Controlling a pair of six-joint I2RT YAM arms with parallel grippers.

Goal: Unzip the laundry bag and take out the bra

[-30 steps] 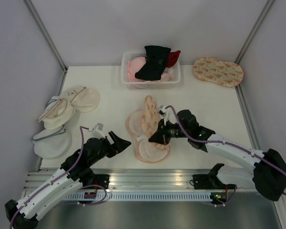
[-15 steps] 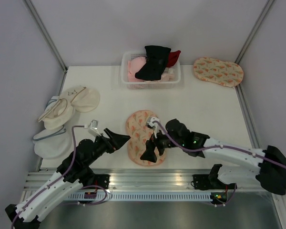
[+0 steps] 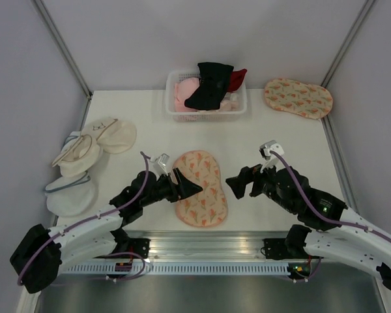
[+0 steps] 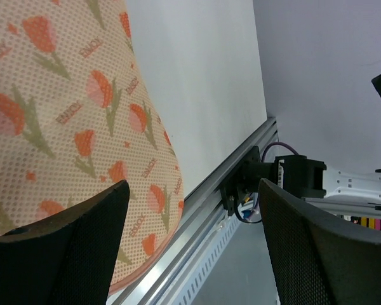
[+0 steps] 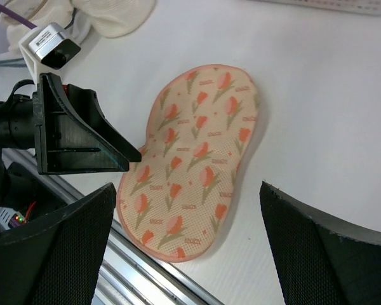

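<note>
Left wrist view crops the laundry bag (image 4: 63, 127).

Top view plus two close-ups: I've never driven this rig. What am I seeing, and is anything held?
Two robot arms stand at the near edge of the table. The wide picture looks down from above; the other two come from wrist cameras, so the dark shapes at their edges are each arm's fingers. The left gripper and right gripper flank the laundry bag, lying flat; both are open, holding nothing. The basket at the back holds the black bra, a red garment and a pink garment. A second printed bag lies far right, cream pouches left.
</note>
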